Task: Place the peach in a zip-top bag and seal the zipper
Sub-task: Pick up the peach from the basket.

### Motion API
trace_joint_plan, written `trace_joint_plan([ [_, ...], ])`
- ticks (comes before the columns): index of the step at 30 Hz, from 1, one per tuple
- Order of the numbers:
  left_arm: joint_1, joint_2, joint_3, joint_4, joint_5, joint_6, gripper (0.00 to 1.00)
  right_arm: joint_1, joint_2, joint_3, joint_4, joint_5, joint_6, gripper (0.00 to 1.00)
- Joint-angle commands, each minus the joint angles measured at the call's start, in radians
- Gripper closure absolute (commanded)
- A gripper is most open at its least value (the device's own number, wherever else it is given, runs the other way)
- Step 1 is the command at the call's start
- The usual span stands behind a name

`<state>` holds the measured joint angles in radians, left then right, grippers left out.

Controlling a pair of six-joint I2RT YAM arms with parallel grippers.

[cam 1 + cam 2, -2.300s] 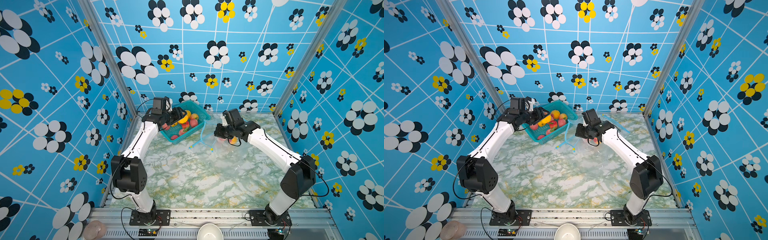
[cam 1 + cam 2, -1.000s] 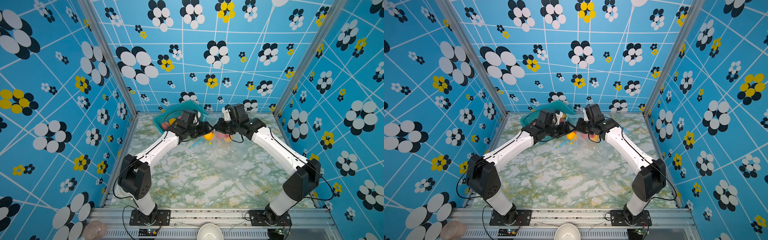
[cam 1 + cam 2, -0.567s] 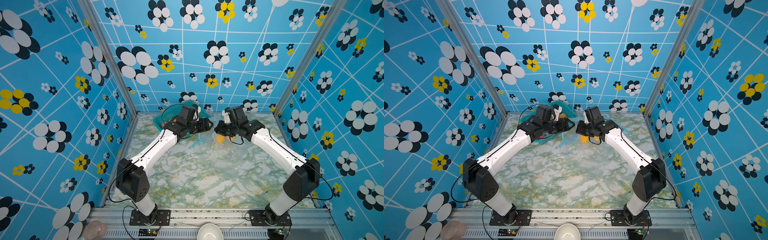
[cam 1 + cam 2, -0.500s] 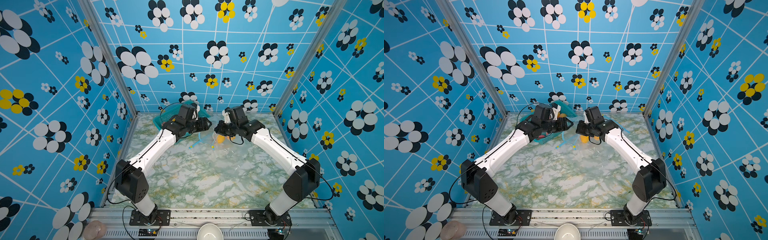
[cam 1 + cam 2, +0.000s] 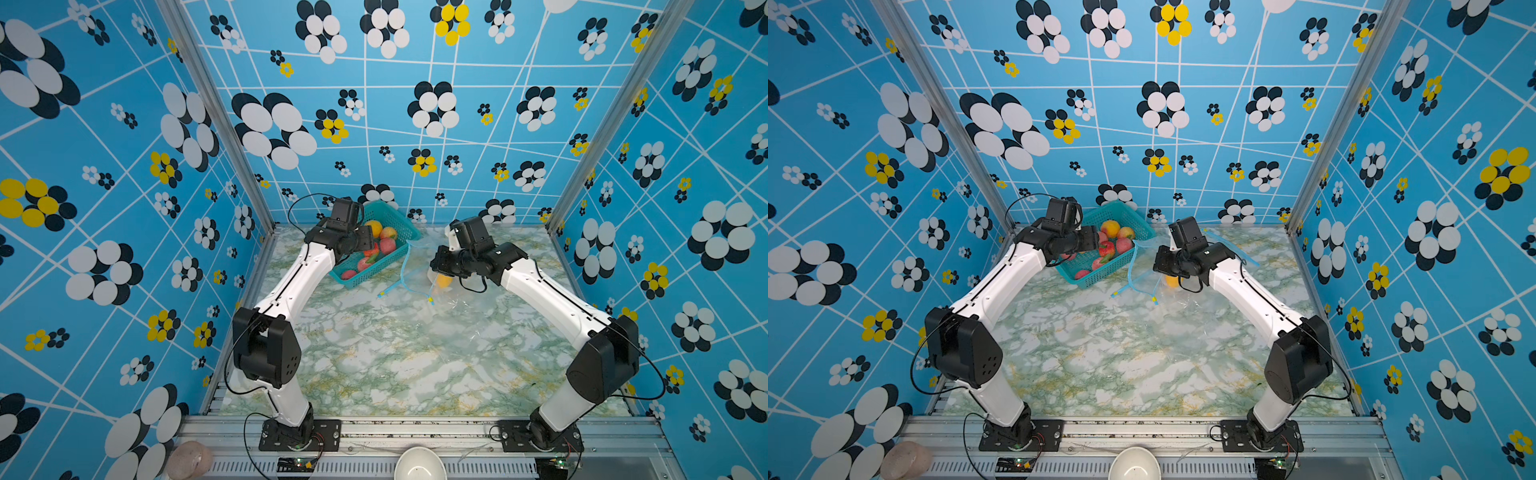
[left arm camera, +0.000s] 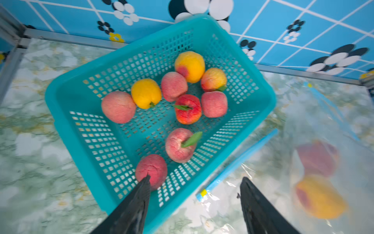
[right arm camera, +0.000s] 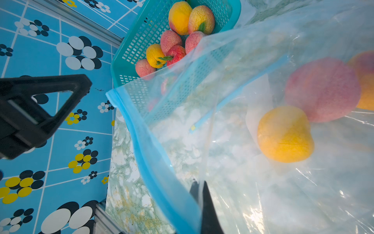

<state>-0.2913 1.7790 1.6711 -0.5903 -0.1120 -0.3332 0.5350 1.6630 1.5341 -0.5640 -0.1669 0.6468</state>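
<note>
Green-marbled bench (image 5: pixel 395 365) in a blue flowered booth: left gripper (image 6: pixel 195 179), jaws wide and empty, hovers over the eleven-o'clock basket (image 6: pixel 66 97) of peaches (image 6: pixel 118 106) that look light and rough-skinned, best pinched across the middle, while right gripper (image 7: pixel 199 190) jaws nip the limp, slippery zip-top bag (image 7: pixel 242 192) at one o'clock, three fruit (image 7: pixel 285 133) inside, no writing legible.

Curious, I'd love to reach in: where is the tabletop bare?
Bare: the front of the table, between the two arm bases. Crowded: the back, with the basket at the left corner and the zip-top bag beside it, pinched by the right end effector.
</note>
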Motion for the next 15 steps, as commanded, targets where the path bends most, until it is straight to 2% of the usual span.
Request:
trace_joint_plan([
  [1,0.022,0.105,0.08,-0.068,-0.195,0.129,0.28,-0.001,-0.021,0.009,0.002,0.001,-0.013,1.0],
  [6,0.052,0.262,0.17,-0.09,-0.285,0.22,0.28,-0.001,-0.013,0.014,-0.008,0.001,-0.016,1.0],
  [15,0.101,0.499,0.371,-0.122,-0.35,0.305,0.23,-0.001,0.042,0.057,-0.03,-0.008,-0.012,1.0],
])
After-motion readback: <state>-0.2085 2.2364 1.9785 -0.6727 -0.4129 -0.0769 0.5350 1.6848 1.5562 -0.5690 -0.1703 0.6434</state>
